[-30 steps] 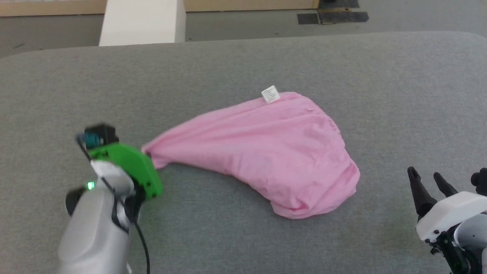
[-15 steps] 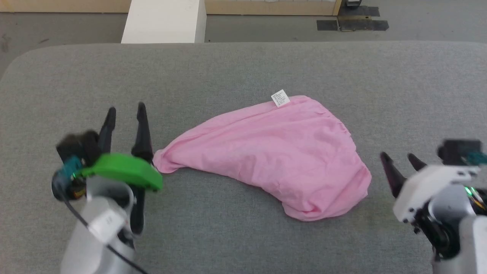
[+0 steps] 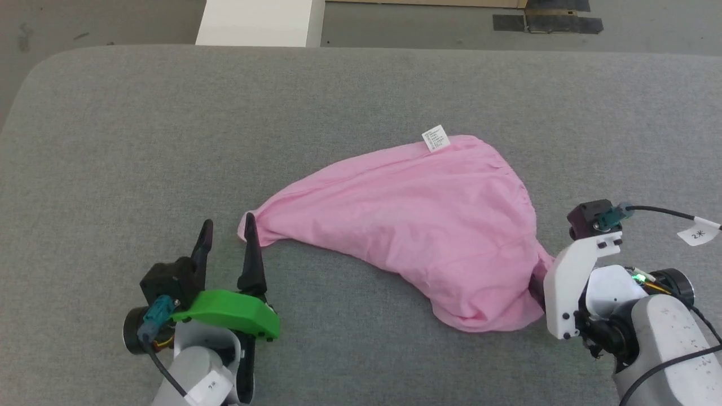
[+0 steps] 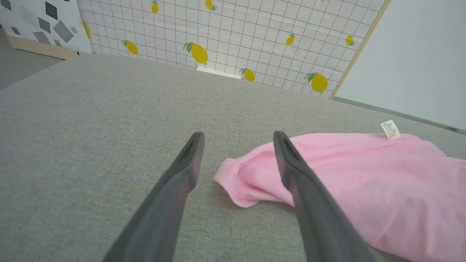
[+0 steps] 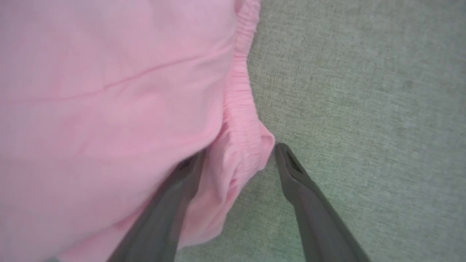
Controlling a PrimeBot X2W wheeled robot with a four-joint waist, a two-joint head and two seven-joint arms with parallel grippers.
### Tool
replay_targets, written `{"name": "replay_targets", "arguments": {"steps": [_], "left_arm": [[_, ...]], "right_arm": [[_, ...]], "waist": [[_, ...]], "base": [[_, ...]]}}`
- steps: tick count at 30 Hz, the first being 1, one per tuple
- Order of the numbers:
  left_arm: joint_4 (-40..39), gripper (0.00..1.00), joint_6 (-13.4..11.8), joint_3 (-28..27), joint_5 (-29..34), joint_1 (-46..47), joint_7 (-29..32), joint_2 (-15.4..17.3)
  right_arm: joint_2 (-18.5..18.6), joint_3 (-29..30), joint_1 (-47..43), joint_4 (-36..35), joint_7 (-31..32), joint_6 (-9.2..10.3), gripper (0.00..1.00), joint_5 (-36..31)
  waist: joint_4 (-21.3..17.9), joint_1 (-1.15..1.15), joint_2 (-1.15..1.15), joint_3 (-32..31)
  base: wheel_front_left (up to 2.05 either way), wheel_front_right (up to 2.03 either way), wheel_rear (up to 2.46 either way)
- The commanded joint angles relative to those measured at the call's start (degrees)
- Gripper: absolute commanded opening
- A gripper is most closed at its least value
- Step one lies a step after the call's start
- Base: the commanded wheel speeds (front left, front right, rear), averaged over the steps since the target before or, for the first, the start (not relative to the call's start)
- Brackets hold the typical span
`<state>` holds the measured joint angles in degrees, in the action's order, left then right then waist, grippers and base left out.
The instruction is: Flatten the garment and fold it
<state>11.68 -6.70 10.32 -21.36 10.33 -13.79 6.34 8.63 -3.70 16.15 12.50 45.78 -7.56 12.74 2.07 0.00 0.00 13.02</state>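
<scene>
Garment (image 3: 428, 225) lies bunched on the grey table (image 3: 113, 141). Right gripper (image 5: 240, 153), jaws apart, straddles its gathered elastic edge (image 5: 240, 91): best to close on that hem alone, then draw outward. Left gripper (image 3: 228, 225), jaws apart and empty, sits just beside the narrow end.

A grey table (image 3: 361, 90) lies under the left pincer (image 3: 228, 220). Far ahead stand a lemon-print wall (image 4: 233, 32) and a white block (image 3: 259, 22).

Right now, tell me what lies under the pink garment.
The garment lies on the grey table, which shows all round it. Its gathered edge sits between the fingers of the open right gripper. Anything beneath the cloth is covered.
</scene>
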Motion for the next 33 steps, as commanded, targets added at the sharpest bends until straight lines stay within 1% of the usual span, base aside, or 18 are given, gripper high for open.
{"name": "replay_targets", "arguments": {"steps": [1,5,9,13,16,18,19,20,21,24,27,29,33], "left_arm": [[0.3,1.0,-0.3,0.2,-0.6,-0.3,-0.4,-0.3],[0.8,1.0,-0.1,0.3,-0.8,0.2,-0.4,-0.2],[1.2,1.0,-0.2,0.3,-1.1,0.2,-0.2,0.0],[1.7,1.0,-0.1,0.6,-1.5,-0.1,0.4,0.0],[2.1,1.0,-0.4,0.6,-1.8,-0.6,0.8,-0.1],[2.3,1.0,-0.6,0.7,-2.0,-0.9,1.4,-0.1],[2.4,1.0,-0.6,0.7,-2.1,-1.0,1.7,0.0],[2.5,1.0,-0.6,0.7,-2.2,-1.0,1.9,0.1],[2.6,1.0,-0.7,0.8,-2.3,-1.1,2.2,0.1],[2.4,1.0,-0.8,0.7,-2.9,-0.9,3.8,0.4],[1.8,1.0,-0.5,1.2,-3.3,1.0,7.4,1.1],[2.3,1.0,-0.6,1.9,-3.5,3.3,12.4,1.7],[4.9,1.0,-1.0,4.0,-4.7,8.9,26.9,2.8]], "right_arm": [[0.1,0.2,-1.2,0.7,-0.8,0.08,0.0,0.9],[0.2,4.6,-2.7,-2.1,-4.6,0.08,0.0,2.3],[-0.6,11.7,-8.4,-9.0,-6.6,0.08,0.0,2.5],[-3.1,17.3,-16.3,-14.2,-5.1,0.08,0.0,2.0],[-4.8,18.4,-21.5,-15.8,-1.8,0.08,0.0,3.0],[-5.3,19.0,-22.8,-16.3,-1.3,0.08,0.0,3.4],[-5.4,19.3,-22.8,-16.5,-1.8,0.08,0.07,3.7],[-5.5,19.4,-22.5,-16.8,-2.8,0.08,0.5,3.9],[-5.6,19.8,-22.0,-17.2,-3.9,0.08,1.0,3.9],[-5.7,22.3,-19.7,-17.9,-8.6,0.08,1.0,5.1],[-5.7,24.3,-17.6,-17.9,-12.5,0.08,1.0,6.5],[-5.7,25.5,-16.4,-18.2,-14.3,0.08,1.0,6.6],[-5.7,27.0,-14.2,-19.0,-15.9,0.08,1.0,5.8]], "waist": [[-0.5,0.0,0.0,-0.3],[-1.3,0.0,0.0,-1.3],[-2.2,0.0,0.0,-2.5],[-2.7,0.0,0.0,-3.1],[-3.3,0.0,0.0,-3.4],[-3.6,0.0,0.0,-3.4],[-3.7,0.0,0.0,-3.4],[-3.8,0.0,0.0,-3.5],[-3.9,0.0,0.0,-3.6],[-4.4,0.0,0.0,-3.9],[-4.8,0.0,0.0,-3.8],[-5.0,0.0,0.0,-3.6],[-5.9,0.0,0.0,-2.8]], "base": [[0.0,0.0,0.0],[0.0,0.0,0.0],[0.0,0.0,0.0],[0.0,0.0,0.0],[0.0,0.0,0.0],[0.0,0.0,0.0],[0.0,0.0,0.0],[0.0,0.0,0.0],[0.0,0.0,0.0],[0.0,0.0,0.0],[0.0,0.0,0.0],[0.0,0.0,0.0],[0.0,0.0,0.0]]}}
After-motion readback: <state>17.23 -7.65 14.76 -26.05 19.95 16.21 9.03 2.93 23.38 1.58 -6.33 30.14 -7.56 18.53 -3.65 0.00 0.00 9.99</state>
